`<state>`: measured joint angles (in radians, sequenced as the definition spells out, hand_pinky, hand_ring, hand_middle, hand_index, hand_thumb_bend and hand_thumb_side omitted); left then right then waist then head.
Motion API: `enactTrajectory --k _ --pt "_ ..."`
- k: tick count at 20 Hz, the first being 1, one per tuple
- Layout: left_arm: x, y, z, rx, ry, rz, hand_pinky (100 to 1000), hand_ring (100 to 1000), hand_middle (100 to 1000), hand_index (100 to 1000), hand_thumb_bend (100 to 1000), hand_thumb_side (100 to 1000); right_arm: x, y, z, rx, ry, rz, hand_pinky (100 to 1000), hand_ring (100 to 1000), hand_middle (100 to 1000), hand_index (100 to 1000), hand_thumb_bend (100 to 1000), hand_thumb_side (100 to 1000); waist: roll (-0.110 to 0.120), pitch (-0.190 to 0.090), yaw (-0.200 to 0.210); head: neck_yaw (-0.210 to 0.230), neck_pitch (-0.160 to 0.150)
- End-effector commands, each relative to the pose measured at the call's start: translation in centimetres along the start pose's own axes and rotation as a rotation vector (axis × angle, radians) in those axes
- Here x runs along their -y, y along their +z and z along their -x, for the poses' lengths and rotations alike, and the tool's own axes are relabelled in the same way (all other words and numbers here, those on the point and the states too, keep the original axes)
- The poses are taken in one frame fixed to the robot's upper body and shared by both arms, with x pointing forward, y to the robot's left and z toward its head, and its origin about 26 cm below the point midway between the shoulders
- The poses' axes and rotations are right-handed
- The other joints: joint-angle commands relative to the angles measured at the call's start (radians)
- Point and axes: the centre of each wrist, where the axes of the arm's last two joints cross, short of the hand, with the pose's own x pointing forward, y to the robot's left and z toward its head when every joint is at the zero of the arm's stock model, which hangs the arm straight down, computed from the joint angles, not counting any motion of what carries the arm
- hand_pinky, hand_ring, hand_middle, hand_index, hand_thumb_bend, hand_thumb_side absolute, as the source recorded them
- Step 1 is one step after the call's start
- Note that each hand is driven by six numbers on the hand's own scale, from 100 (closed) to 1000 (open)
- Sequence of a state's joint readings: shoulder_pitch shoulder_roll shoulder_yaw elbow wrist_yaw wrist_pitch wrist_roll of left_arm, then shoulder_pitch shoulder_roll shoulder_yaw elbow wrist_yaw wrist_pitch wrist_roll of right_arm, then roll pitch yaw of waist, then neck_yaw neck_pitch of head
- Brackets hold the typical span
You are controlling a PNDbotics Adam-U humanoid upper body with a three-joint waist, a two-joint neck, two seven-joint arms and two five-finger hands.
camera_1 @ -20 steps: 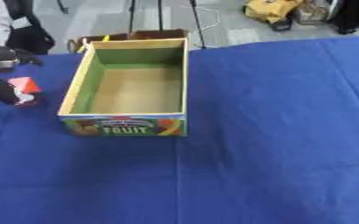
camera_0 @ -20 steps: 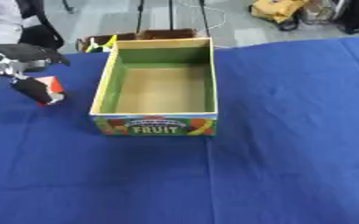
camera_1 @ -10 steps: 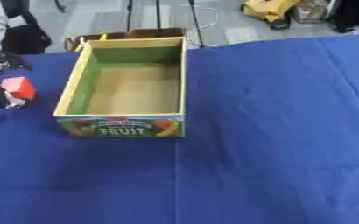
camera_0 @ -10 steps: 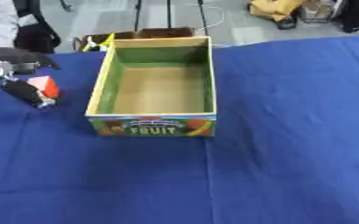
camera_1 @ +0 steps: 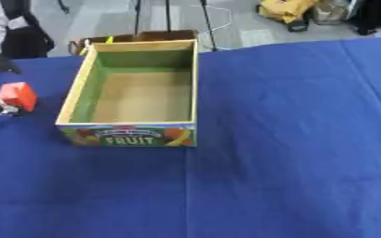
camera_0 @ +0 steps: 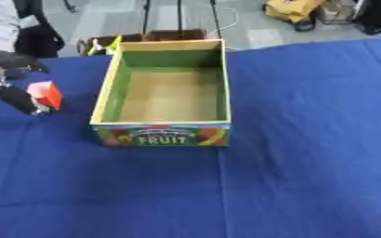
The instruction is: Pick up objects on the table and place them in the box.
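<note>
An open cardboard box [camera_0: 104,95] with a green lining and a FRUIT label stands at the table's middle, with nothing inside. Left of it, on the blue cloth, is a small red block [camera_0: 46,94]. My black left hand [camera_0: 16,99] comes in from the left edge and its fingers pinch the block from the left side. The rest of that hand reaches up toward the far left edge. My right hand shows in neither view.
A blue cloth [camera_0: 299,153] covers the table. Past the far edge lie a grey floor, a brown open carton [camera_0: 157,36], stand legs and yellow bags [camera_0: 295,9]. A person's clothing shows at the top left corner.
The left hand has drawn slightly toward the left edge while keeping the red block beside the box. The box has not moved.
</note>
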<state>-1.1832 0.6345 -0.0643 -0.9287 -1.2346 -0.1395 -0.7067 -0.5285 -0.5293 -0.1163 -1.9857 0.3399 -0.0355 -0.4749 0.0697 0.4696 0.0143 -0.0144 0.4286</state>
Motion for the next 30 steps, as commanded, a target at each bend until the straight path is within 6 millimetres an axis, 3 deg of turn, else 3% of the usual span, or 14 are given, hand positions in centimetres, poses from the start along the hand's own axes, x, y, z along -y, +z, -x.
enactTrajectory --k 1,15,30 --pt "-1.6 1.2 1.9 -0.049 -0.018 -0.053 877 956 994 1000 468 564 0.4 -0.8 -0.5 0.037 0.001 0.002 714 686 695 810 262 1000 0.0 -0.018 -0.004 0.007 -0.021" --pt "-1.9 1.7 4.2 -0.124 0.005 -0.072 877 952 985 1000 428 537 0.6 -1.1 -0.6 0.05 0.006 0.009 716 685 690 808 258 1000 0.017 0.016 -0.038 0.024 -0.071" --pt "-2.5 2.1 5.1 -0.134 0.052 0.025 887 954 979 1000 415 534 0.6 -1.3 -0.7 0.054 0.008 0.014 718 684 687 803 259 1000 0.027 0.043 -0.047 0.028 -0.081"
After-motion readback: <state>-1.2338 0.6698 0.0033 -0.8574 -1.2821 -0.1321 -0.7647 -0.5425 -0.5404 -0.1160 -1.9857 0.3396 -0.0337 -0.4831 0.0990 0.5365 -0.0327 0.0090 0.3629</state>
